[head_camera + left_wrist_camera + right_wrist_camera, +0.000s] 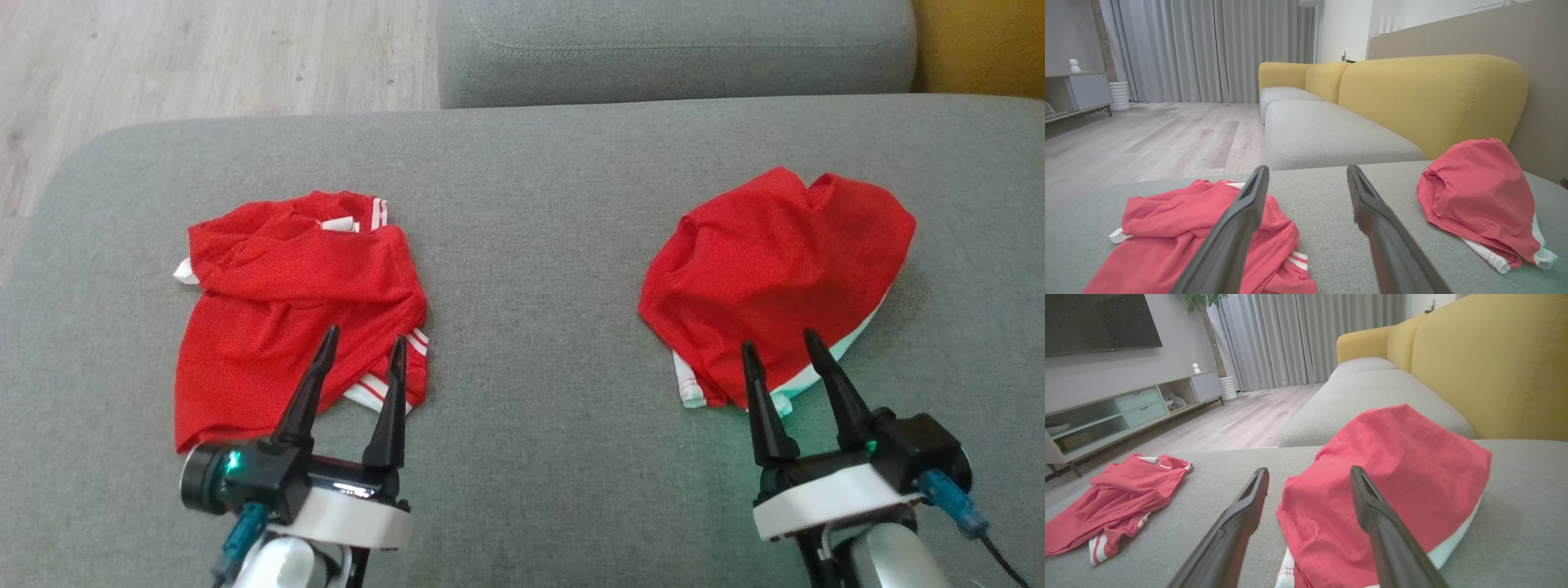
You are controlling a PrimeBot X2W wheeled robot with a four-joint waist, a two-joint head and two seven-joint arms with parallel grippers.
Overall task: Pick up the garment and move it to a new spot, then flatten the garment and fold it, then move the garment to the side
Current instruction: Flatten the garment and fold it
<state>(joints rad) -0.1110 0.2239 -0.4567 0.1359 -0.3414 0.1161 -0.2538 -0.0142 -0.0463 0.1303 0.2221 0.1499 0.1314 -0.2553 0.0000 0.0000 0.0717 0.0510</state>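
Observation:
Two red garments with white trim lie on the grey sofa seat (pixel 531 245). The left garment (pixel 286 302) (pixel 1167 237) (pixel 1122 490) is crumpled and spread, with striped white hems showing. The right garment (pixel 767 269) (pixel 1478 196) (pixel 1384 482) is bunched into a mound with a white edge underneath. My left gripper (pixel 363 345) (pixel 1306 175) hangs open above the left garment's near right edge, nothing between its fingers. My right gripper (pixel 780 339) (pixel 1308 473) is open over the right garment's near edge, holding nothing.
A second grey seat cushion (pixel 678 49) lies beyond the sofa's far edge, with a yellow backrest (pixel 1433 98) on the right. Wooden floor (pixel 204 57) lies to the far left. A TV cabinet (pixel 1126 408) stands against the wall.

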